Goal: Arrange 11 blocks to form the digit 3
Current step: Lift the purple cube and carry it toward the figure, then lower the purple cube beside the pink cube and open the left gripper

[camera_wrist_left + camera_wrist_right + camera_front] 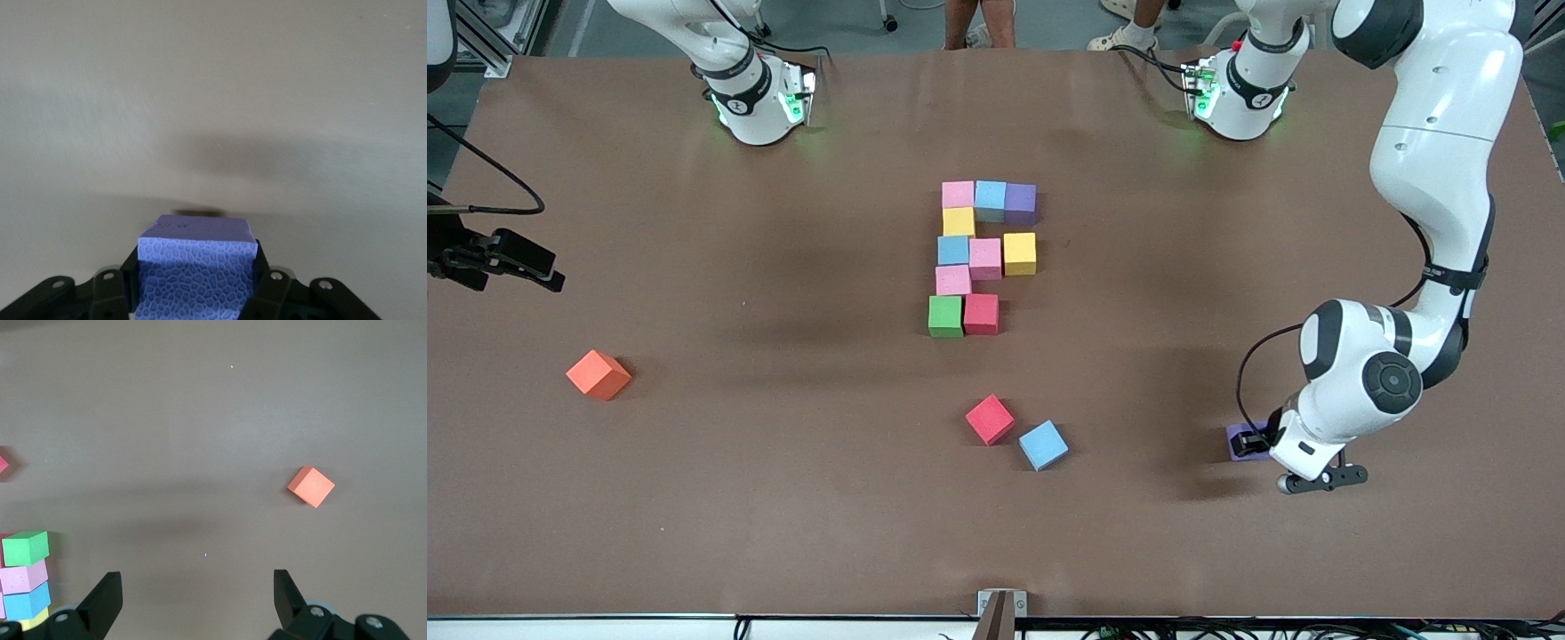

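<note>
At the table's middle lies a partial figure of touching blocks: pink (958, 194), light blue (990, 197) and purple (1020, 201) in the row farthest from the camera, down to green (945, 316) and red (981, 313) in the nearest. Nearer the camera lie a loose red block (989, 419) and a light blue block (1043, 444). Toward the left arm's end, my left gripper (195, 283) is shut on a purple block (197, 267), which is held a little above the table. My right gripper (198, 587) waits open and empty, high over the right arm's end.
An orange cube (599, 374) lies alone toward the right arm's end, and it also shows in the right wrist view (311, 486). The left arm's wrist (1369, 378) hangs over the table beside the held block.
</note>
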